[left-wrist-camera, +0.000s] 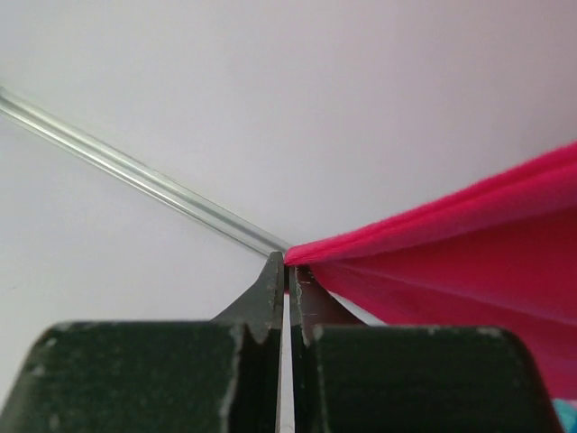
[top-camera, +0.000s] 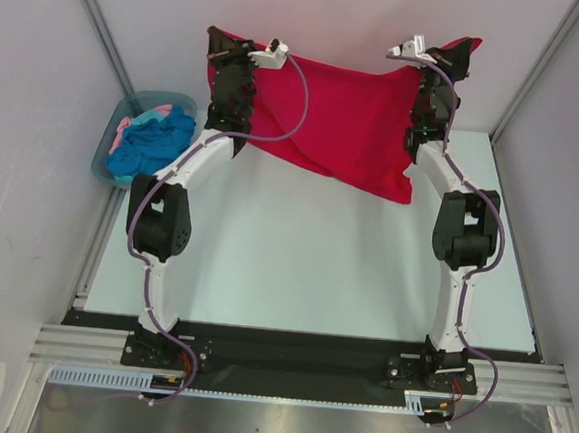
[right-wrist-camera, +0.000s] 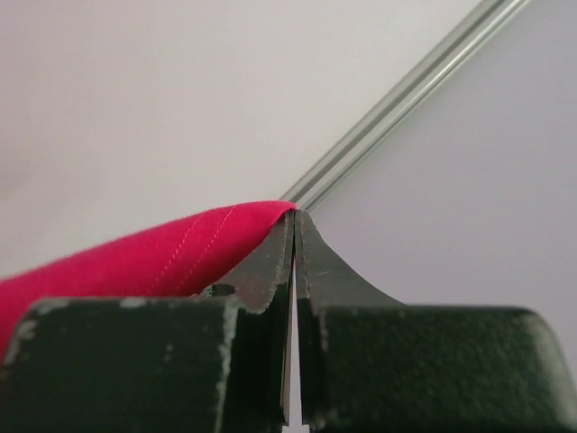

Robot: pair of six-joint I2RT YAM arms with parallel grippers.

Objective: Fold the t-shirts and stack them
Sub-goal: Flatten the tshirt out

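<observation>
Both the left pincer [left-wrist-camera: 287,263] and right pincer [right-wrist-camera: 295,218] are clamping the crimson t-shirt [top-camera: 337,120] between them; lowering level should avoid wrinkles.

Pale, perhaps lilac walls [top-camera: 30,76] with metal corner rails [top-camera: 97,16] enclose a white tabletop [top-camera: 296,267].
</observation>
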